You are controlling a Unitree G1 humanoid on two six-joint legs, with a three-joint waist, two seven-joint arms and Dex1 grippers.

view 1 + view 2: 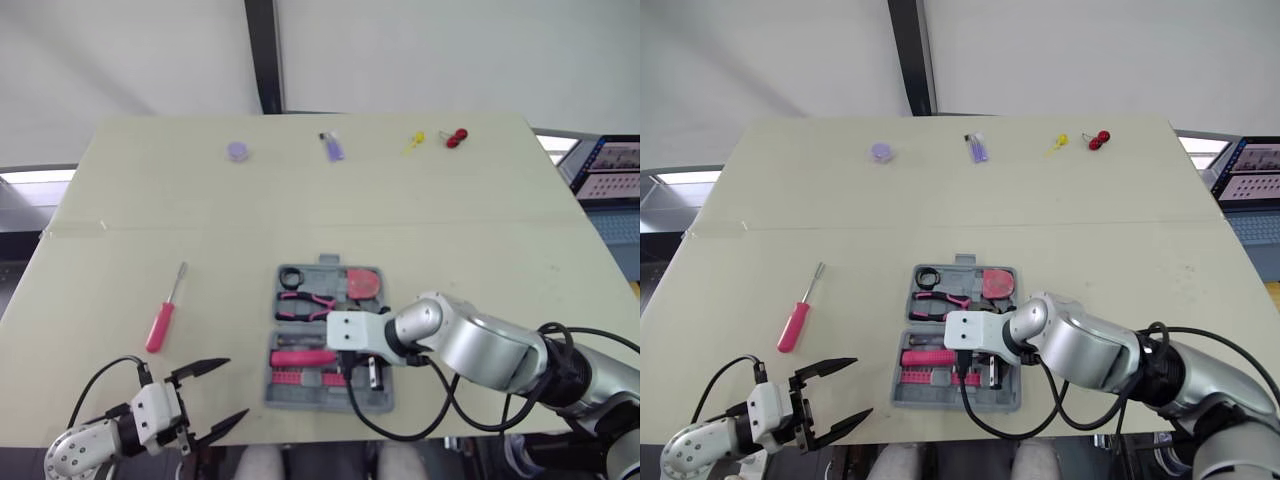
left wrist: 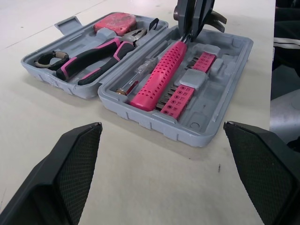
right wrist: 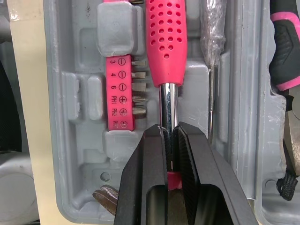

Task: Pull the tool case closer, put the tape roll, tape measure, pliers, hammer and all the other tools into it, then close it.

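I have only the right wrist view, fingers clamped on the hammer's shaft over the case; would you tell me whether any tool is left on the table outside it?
Observer: Yes, one: a red-handled screwdriver lies on the table, left of the tool case and apart from it.
Operator: Thank you. Is the left gripper near it?
Observer: The left gripper hovers open and empty by the table's front edge, nearer the robot than the screwdriver.
Operator: And what is in the case's far half?
Observer: The tape roll, pliers and tape measure; the hammer your right gripper holds lies in the near half.
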